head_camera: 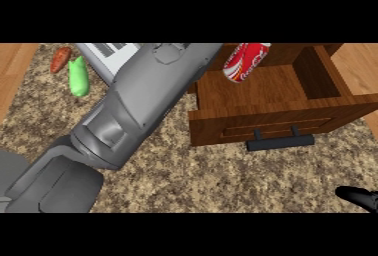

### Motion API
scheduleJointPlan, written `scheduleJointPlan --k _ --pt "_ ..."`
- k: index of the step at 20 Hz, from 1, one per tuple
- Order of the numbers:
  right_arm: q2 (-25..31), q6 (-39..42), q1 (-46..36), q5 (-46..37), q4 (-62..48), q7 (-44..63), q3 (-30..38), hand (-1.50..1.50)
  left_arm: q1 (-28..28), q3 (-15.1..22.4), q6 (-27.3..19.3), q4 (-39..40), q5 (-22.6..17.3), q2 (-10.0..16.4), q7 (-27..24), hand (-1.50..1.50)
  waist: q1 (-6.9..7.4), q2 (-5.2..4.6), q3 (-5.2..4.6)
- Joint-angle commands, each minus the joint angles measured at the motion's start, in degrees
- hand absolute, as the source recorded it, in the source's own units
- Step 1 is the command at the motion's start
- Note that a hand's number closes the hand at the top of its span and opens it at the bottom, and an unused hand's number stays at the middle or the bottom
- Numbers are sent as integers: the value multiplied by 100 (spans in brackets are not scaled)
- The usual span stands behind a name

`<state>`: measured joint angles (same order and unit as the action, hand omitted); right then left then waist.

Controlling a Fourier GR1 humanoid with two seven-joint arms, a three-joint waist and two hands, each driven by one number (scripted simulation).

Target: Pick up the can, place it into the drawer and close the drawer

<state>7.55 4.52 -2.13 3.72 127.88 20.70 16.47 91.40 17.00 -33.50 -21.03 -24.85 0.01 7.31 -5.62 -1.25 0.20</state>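
Can (247, 61) tilts over the open drawer (221, 127); left hand cut off, fingers of right hand (360, 196) unreadable.

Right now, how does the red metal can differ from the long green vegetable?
The red can has white lettering; the green vegetable is plain. The can shows within the open wooden drawer; the vegetable lies on the speckled counter, far left. The can looks thicker. Both are elongated.
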Motion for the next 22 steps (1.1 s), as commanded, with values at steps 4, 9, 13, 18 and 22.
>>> scheduleJointPlan --k 4,9,13,18,22 --pt "317 134 -191 -113 14 -83 79 -150 7 221 -370 204 -260 -1 -296 -150 -83 -17 1" --pt "616 281 -517 -511 -182 -282 -96 -150 152 -36 -301 367 -514 -1 -456 -150 -17 -71 -3" --pt "687 358 -505 -1286 -229 -610 -592 -150 299 -145 -309 444 -695 -1 -455 -150 25 -73 -4" --pt "1079 368 -1021 -2343 -910 -904 -1033 -150 54 -67 -351 289 -954 -1 -763 -150 77 -111 -7" --pt "981 -30 -1235 -3358 -1301 -1084 -1524 -150 463 -113 -373 438 -971 -1 -562 -150 275 -45 -9"
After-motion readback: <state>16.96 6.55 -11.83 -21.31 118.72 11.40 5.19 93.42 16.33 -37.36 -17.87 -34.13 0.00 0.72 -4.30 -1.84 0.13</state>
